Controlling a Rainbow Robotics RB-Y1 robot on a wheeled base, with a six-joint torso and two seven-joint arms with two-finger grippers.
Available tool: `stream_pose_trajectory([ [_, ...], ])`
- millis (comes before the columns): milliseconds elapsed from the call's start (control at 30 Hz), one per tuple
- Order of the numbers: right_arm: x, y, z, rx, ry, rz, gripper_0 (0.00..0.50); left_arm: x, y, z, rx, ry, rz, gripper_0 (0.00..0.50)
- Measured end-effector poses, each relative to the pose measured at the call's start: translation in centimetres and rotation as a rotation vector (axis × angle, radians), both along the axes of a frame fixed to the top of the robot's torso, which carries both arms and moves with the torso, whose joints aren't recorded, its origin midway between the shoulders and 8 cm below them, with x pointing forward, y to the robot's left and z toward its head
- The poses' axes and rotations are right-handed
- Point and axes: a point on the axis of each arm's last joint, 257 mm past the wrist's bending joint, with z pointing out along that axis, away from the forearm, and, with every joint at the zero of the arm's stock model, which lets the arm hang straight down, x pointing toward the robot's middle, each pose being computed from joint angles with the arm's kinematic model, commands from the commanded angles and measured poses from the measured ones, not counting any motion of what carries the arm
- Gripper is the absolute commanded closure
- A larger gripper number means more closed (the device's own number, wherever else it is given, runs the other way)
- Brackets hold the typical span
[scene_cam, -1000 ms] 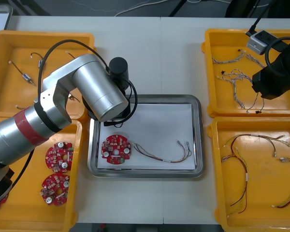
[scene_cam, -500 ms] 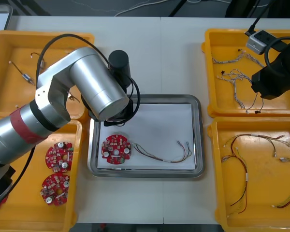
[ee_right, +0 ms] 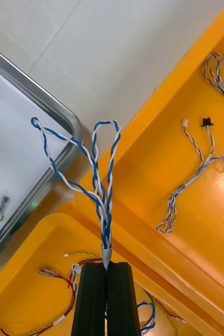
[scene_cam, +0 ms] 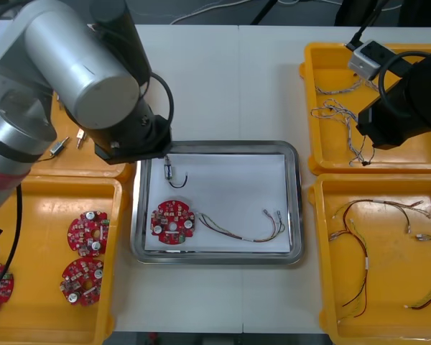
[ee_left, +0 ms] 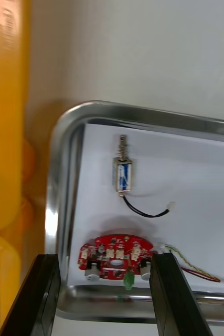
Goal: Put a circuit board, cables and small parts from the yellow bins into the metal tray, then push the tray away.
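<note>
1. A twisted blue and white cable (ee_right: 98, 178) is pinched around its middle in the right tool (ee_right: 106, 269), its loops fanning out beyond the tips.
2. A round red circuit board (ee_left: 117, 255) lies flat in the metal tray (ee_left: 64, 157), just ahead of the left tool (ee_left: 104, 260), whose fingers are spread.
3. A small metal part (ee_left: 123, 173) lies farther ahead of it, trailing a black lead.

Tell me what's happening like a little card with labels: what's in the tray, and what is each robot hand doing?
tray: metal tray, white inside, between the yellow bins
in the tray: red circuit board, red and yellow cable, small metal part with a black wire
left gripper: open, holding nothing, above the tray's left side
right gripper: shut on a twisted blue and white cable, by the right-hand bins
</note>
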Motion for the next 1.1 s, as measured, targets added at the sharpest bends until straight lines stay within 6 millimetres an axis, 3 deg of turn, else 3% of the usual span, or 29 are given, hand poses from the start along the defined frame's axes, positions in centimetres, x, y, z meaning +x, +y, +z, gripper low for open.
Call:
stream_pose_trajectory([
  [267, -1.7, 3.7, -1.5, -0.05, 0.004, 0.116, 0.5, 1.7, 5.6, 3.2, 0.024, -0.056, 0.086, 0.0],
  [533, -1.8, 9.6, -4.4, -0.043, -0.025, 0.252, 0.5, 3.0, 10.8, 6.1, 0.111, -0.109, -0.059, 0.0],
  [767, -1.9, 13.6, -8.1, -0.168, -0.058, 0.5, 0.5, 3.4, 14.3, 5.8, 0.108, -0.099, -0.009, 0.0],
  [1100, -0.2, 16.9, -11.8, -0.275, -0.05, 0.696, 0.5, 4.1, 19.1, 4.2, 0.091, -0.09, 0.068, 0.0],
])
